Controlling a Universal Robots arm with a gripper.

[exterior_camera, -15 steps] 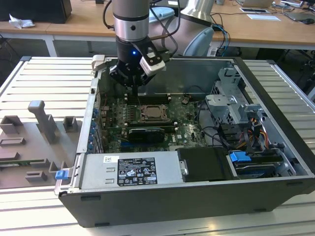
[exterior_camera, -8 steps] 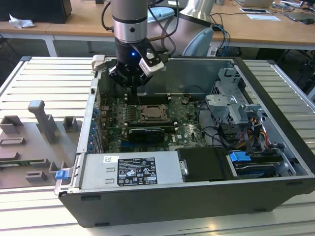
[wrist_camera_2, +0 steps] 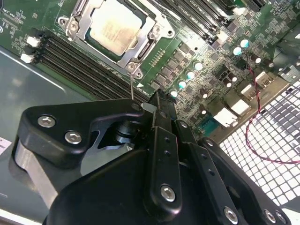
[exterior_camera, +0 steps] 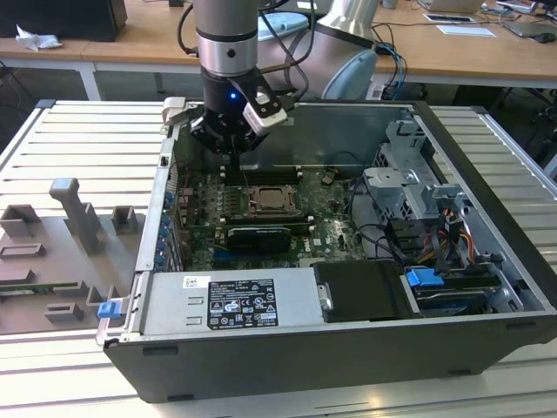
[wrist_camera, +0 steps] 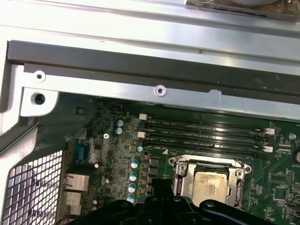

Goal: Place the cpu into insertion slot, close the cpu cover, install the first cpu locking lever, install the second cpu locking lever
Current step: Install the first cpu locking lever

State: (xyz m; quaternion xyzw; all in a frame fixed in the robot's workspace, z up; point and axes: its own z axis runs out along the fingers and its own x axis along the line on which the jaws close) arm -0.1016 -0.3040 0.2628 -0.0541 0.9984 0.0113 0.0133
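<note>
Ribbed metal table carries an open computer case, with wooden desks behind. Over the motherboard hangs the gripper, fingers pressed together on nothing visible. The cpu sits in the insertion slot, with the cpu cover lying flat around it. A thin metal rod, possibly a locking lever, stands up beside the cover's corner.

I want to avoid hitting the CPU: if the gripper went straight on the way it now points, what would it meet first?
Most likely the circuit board beside the cpu cover, at the row of grey components, not the cpu. The gripper points just off the cover's corner, though depth is unclear.
</note>
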